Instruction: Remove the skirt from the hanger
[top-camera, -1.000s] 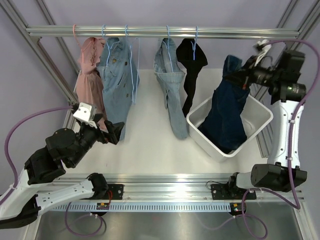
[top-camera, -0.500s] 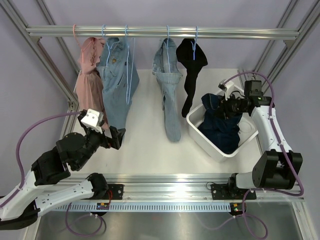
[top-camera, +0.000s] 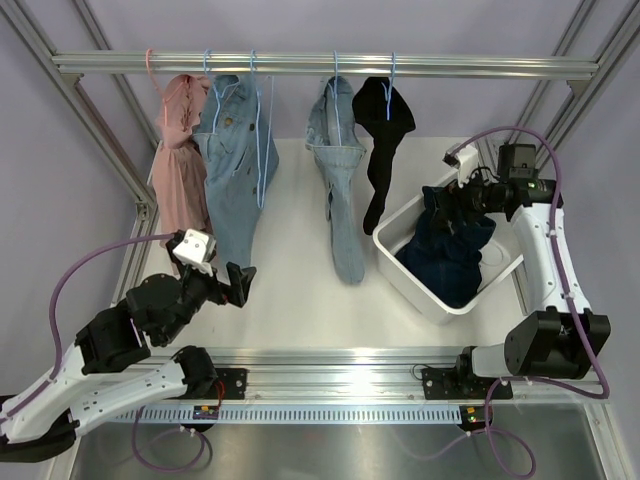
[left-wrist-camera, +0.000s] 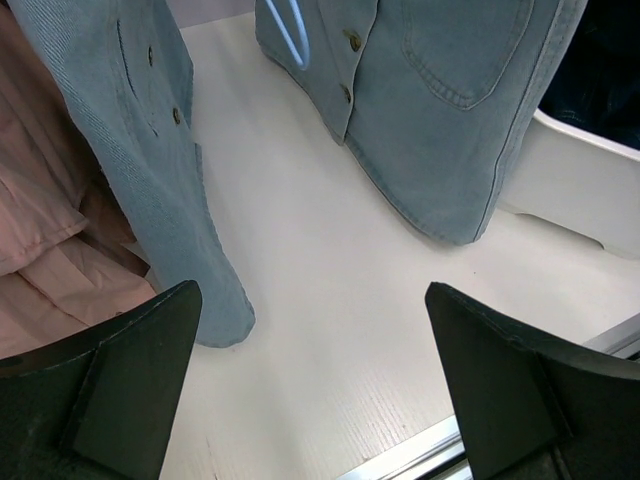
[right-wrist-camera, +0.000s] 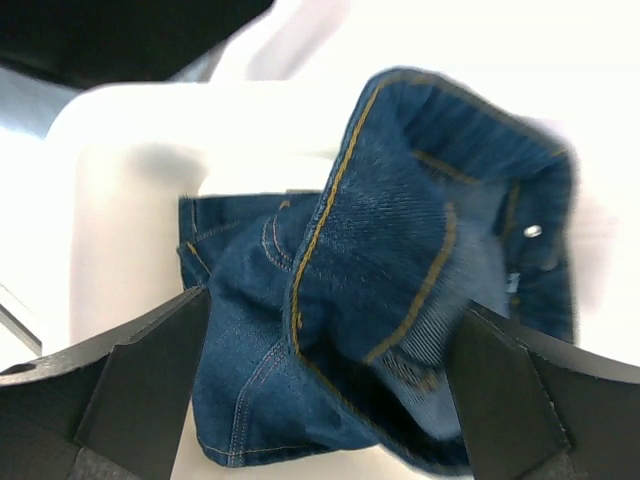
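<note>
The dark blue denim skirt (top-camera: 450, 250) lies bunched in the white bin (top-camera: 505, 278) at the right. In the right wrist view the skirt (right-wrist-camera: 400, 250) is partly blurred, just past the wide-apart fingers (right-wrist-camera: 150, 380), and neither pad presses it. My right gripper (top-camera: 447, 197) is open over the bin's far side. My left gripper (top-camera: 240, 283) is open at the front left, with only bare table between its fingers (left-wrist-camera: 130, 380). I cannot tell which hanger on the rail was the skirt's.
On the rail (top-camera: 320, 64) hang a pink garment (top-camera: 180, 150), a light denim jacket (top-camera: 232, 165), a light denim piece (top-camera: 340, 180) and a black garment (top-camera: 385, 135). The frame's slanted struts (top-camera: 110, 140) stand at both sides.
My right gripper lowered the skirt from high up into the bin, then opened and let it go. The left arm moved down a little with its gripper still open.
</note>
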